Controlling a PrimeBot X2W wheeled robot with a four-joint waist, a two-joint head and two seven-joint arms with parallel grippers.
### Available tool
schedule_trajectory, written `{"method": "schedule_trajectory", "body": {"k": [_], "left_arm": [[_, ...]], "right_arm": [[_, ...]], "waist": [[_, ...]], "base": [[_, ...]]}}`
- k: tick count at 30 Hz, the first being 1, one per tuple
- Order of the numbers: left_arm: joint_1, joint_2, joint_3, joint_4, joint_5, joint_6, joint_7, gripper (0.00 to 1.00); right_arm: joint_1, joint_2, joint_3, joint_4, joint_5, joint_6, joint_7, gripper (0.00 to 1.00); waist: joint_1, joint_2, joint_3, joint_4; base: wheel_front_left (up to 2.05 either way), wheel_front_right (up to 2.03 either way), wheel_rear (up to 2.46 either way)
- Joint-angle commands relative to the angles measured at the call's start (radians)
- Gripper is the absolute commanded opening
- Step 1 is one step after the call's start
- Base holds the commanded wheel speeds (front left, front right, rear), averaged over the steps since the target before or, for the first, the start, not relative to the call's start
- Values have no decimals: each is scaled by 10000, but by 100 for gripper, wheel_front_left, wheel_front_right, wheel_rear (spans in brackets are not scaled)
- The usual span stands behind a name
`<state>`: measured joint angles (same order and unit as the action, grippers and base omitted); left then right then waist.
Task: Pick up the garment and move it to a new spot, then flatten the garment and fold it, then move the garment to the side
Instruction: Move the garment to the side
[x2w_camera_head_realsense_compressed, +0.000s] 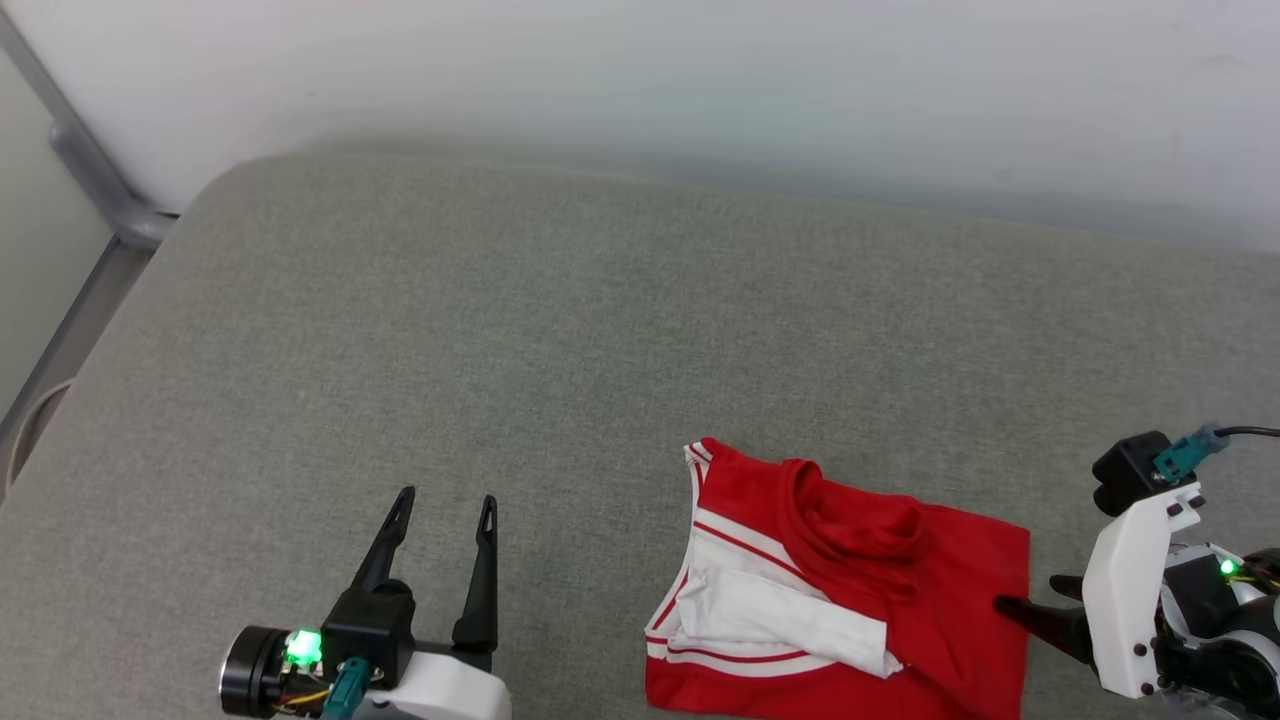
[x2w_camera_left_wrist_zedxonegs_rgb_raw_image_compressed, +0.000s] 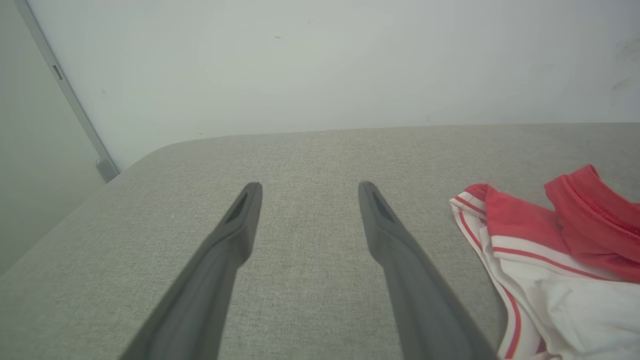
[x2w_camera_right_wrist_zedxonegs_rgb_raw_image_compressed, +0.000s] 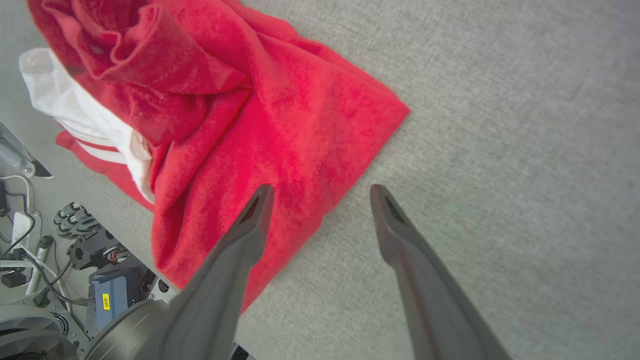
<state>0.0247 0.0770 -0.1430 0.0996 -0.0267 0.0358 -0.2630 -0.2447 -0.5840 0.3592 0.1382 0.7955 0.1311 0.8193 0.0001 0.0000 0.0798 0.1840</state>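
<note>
The garment lies bunched and partly folded on the grey padded surface, near its front edge at the right. It is red, with a white sleeve and red-striped trim facing up. My right gripper is open at the garment's right edge, fingers pointing left. In the right wrist view its gripper straddles that edge of the garment, one finger over red cloth, the other over grey fabric. My left gripper stands open and empty left of the garment. The left wrist view has that gripper over bare fabric, the garment to its right.
A white wall backs the padded surface. A grey metal frame runs along its left side. Off the surface's front edge, the right wrist view shows the robot's base with cables and a blue box.
</note>
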Motion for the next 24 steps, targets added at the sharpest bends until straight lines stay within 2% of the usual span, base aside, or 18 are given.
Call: {"method": "schedule_trajectory", "body": {"k": [1,7,13,17,18,19,20,24], "left_arm": [[-233,-66,-27,-34,-3,3,-21,100],[-554,-94,-180,4,-20,-46,-21,100],[-745,-109,-217,90,-5,-46,-21,100],[-703,-96,-146,114,7,-8,-21,100],[-662,-82,-120,129,5,7,-21,100],[-637,-83,-113,151,9,7,-21,100],[-624,-85,-116,174,9,-6,-21,100],[-589,-92,-115,230,-13,-23,-21,100]], "right_arm": [[50,49,-52,171,149,-9,-102,100],[109,397,132,859,409,-9,-406,100],[555,727,1067,1580,558,-8,-720,100],[511,704,1443,1792,507,-8,-1345,100],[416,700,1428,1818,547,-8,-1576,44],[301,686,1411,1832,598,-8,-1784,15],[179,637,1423,1807,604,-8,-1949,0],[-328,293,1397,1559,414,-12,-2844,0]], "waist": [[-1,0,256,176],[-1,0,722,441],[-1,0,969,569],[-1,0,935,517],[-1,0,903,476],[-1,0,875,447],[-1,0,840,422],[-1,0,682,308]], "base": [[0,0,0],[0,0,0],[0,0,0],[0,0,0],[0,0,0],[0,0,0],[0,0,0],[0,0,0]]}}
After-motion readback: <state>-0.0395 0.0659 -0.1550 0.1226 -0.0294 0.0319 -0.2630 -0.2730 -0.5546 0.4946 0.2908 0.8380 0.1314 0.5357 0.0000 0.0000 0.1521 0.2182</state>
